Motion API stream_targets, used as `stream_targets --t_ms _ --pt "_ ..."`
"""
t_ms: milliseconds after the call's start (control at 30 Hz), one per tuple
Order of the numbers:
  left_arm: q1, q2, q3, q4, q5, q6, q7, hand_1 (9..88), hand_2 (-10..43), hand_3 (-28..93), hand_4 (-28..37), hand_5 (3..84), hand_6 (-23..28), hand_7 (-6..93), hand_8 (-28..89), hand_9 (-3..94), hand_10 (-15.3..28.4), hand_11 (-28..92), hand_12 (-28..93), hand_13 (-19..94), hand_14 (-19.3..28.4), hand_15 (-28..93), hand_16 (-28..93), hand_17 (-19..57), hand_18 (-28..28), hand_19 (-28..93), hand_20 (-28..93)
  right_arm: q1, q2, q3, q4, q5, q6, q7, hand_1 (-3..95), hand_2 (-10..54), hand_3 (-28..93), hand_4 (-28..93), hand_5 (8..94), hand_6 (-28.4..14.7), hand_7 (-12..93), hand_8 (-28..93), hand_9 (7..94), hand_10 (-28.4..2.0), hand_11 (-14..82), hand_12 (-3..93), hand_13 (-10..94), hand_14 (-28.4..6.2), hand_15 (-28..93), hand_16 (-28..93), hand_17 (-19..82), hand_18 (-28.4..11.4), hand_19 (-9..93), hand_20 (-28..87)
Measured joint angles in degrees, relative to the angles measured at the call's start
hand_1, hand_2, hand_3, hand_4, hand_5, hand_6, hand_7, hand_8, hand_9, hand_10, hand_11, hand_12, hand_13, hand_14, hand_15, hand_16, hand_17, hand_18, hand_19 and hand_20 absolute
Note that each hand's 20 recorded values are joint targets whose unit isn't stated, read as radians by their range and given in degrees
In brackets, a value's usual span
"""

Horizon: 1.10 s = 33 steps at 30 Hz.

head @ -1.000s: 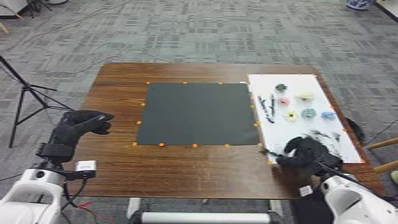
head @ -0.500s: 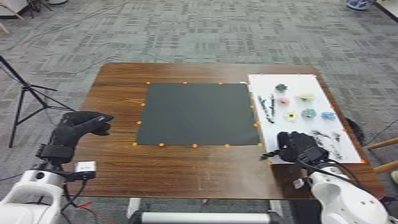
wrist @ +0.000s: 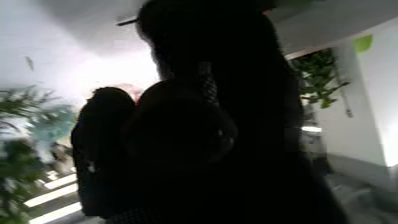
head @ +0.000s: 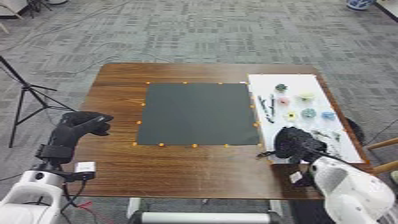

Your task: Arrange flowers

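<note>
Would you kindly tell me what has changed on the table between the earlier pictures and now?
The right hand has moved a little forward and to the left over the white sheet; I cannot tell whether it has taken hold of anything. The left hand, dark mat and blue flower stayed put.

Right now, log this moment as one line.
task: arrange flowers | right hand over near end of white sheet | yellow flower beyond it | left hand at left edge of wooden table
</note>
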Motion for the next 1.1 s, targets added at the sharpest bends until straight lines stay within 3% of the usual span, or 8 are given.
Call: stream_targets --t_ms 133,400,733,800,867,967,1033,1100 --pt "-0.18 0.06 0.05 0.03 -0.11 0.0 0.02 33.0 -0.4 64 -14.1 61.0 3.2 21.7 -7 61.1 16.0 33 19 50 19.6 58 4 10.2 19.2 56 56 1.47 -0.33 0.43 0.95 8.55 -0.51 1.05 92.5 -9.5 -22 47 77.1 -3.9 23 29 93.7 -10.1 23.1 38.5 94 -1.8 59 25 74 -4.8 93 40" --pt "-0.23 0.58 -0.07 0.04 -1.3 0.16 0.13 33.1 -0.3 64 -14.2 61.0 3.3 21.7 -7 61.3 16.1 33 19 51 19.7 58 4 10.2 19.3 56 56 2.03 -0.77 0.18 1.99 16.16 8.17 1.4 92.4 -9.5 -23 48 77.3 -4.4 25 28 93.7 -9.9 24.3 38.3 94 -1.4 60 25 75 -4.5 93 41" --pt "-0.1 1.16 -0.68 0.16 -2.92 0.57 0.26 31.7 0.7 64 -15.7 61.0 3.3 21.9 -7 61.0 16.1 32 19 50 19.7 55 3 10.2 19.1 54 55 10.11 -0.6 -0.95 -1.54 20.62 8.67 0.2 91.8 -9.5 -22 49 77.3 -4.7 26 27 93.7 -10.1 25.6 36.9 94 -1.0 61 24 75 -3.9 93 41" --pt "0.29 1.6 -0.98 0.38 -4.65 1.4 0.29 29.5 2.3 65 -19.2 61.1 3.2 22.1 -7 60.0 15.9 30 18 49 19.8 47 3 10.4 18.0 48 49 13.22 -1.67 -2.93 -1.15 23.55 7.64 1.18 91.8 -9.5 -22 49 77.2 -4.7 26 26 93.7 -10.2 25.8 36.4 94 -0.9 61 24 75 -3.5 93 41" --pt "0.79 2.56 -0.95 1.06 -8.22 3.44 0.63 25.8 4.9 66 -24.7 61.1 2.9 22.4 -7 58.9 15.7 27 16 48 19.7 39 3 10.2 16.6 38 39 17.2 -3.55 -6.07 -0.02 27.57 5.82 3.53 90.8 -9.5 -19 47 77.1 -4.8 27 25 93.7 -10.3 26.7 34.9 94 -0.9 61 23 76 -3.3 93 40" --pt "0.84 4.94 0.27 3.43 -13.71 9.19 1.84 22.7 6.9 68 -27.6 61.0 2.8 22.4 -8 58.6 15.6 26 16 47 19.4 35 3 9.4 16.3 33 34 23.43 -7.54 -11.06 2.98 35.7 2.46 9.61 88.0 -9.5 -10 42 76.9 -5.0 28 24 93.7 -10.6 26.9 34.2 94 -0.9 61 23 76 -2.8 93 39" --pt "0.21 6.74 1.81 5.74 -15.99 13.3 2.71 21.1 8.6 67 -28.0 61.0 2.7 22.3 -8 58.6 15.6 26 16 47 19.4 34 3 8.9 16.3 31 32 26.82 -10.6 -13.3 5.34 42.17 1.17 14.18 86.9 -9.5 -7 40 76.9 -5.2 28 24 93.7 -10.9 26.8 33.7 94 -0.9 61 23 76 -2.7 93 39" --pt "-0.54 7.9 2.51 7.68 -17.65 15.26 3.02 19.8 9.9 67 -28.2 61.0 2.7 22.2 -8 58.6 15.6 26 16 47 19.3 34 3 8.1 15.8 27 29 29.58 -13.53 -14.91 7.71 48.5 1.2 18.11 71.2 -9.5 41 2 76.5 -5.4 29 23 93.7 -11.1 26.4 33.3 94 -0.8 61 23 77 -2.3 91 41"
